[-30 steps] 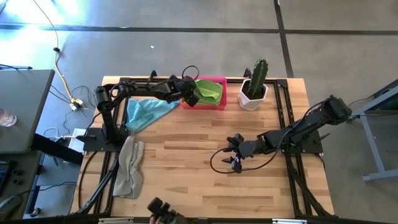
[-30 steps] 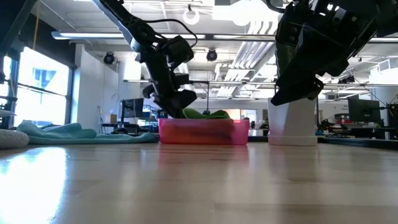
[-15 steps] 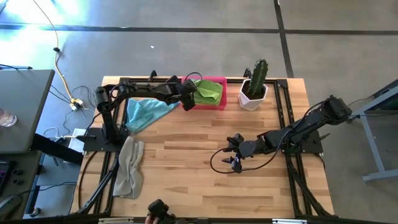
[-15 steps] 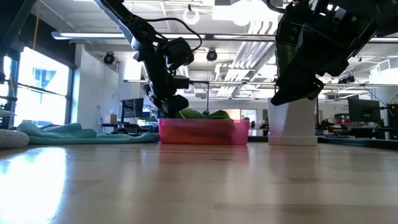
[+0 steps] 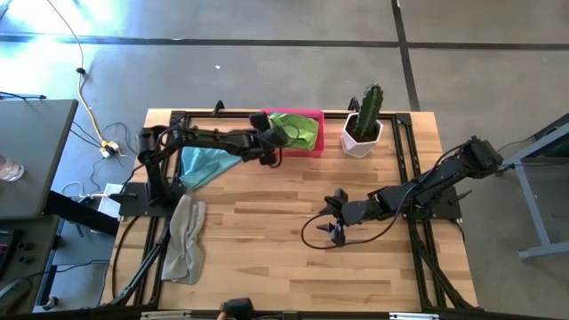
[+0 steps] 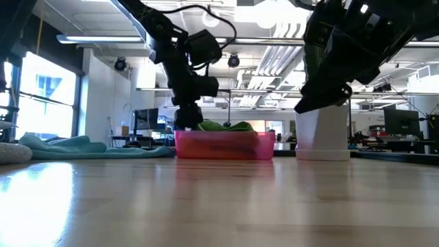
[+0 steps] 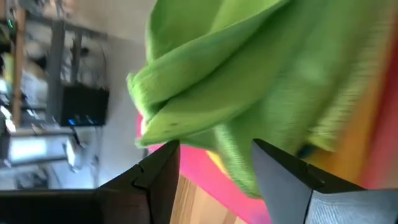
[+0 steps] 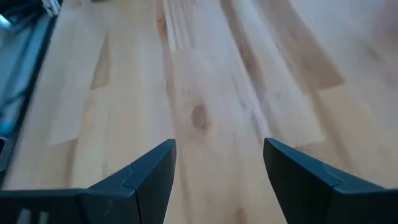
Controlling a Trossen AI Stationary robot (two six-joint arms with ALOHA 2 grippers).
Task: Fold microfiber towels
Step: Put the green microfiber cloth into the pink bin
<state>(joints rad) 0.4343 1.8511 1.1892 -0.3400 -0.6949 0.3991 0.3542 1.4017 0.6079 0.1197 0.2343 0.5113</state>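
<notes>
left hand: the left hand [image 5: 277, 142] sits at the near left edge of the pink rectangular plastic tray [image 5: 308, 149] at the far side of the wooden tabletop [image 5: 267, 231]. Its fingers [image 7: 158, 174] are spread apart with nothing pinched between them, and the lime green microfiber towel [image 7: 249, 87] bulges just in front of them.

right hand: the right hand [image 5: 336, 218] hangs over bare wood near the middle of the tabletop, fingers [image 8: 149, 174] wide, holding nothing.

green towel: bunched up in the pink tray, heaped above its rim. It looks like a lump, not a tidy square.

other towels: a light blue microfiber towel [image 5: 206, 160] lies crumpled at the far left, and a grey microfiber towel [image 5: 184, 240] sits nearer on the left edge. Both look unfolded to me.

snag risk: the spread fingers are so close to the green cloth that the fibres could catch on one when the arm moves off, dragging the towel out of the tray.

tray risk: that hand is right at the tray wall too, so a sideways nudge could shove the light tray toward the white pot with the green cactus [image 5: 364, 124] on its right.

blue towel risk: the left arm reaches right over the blue towel, so it could sweep that one further out of shape, I'd guess.
</notes>
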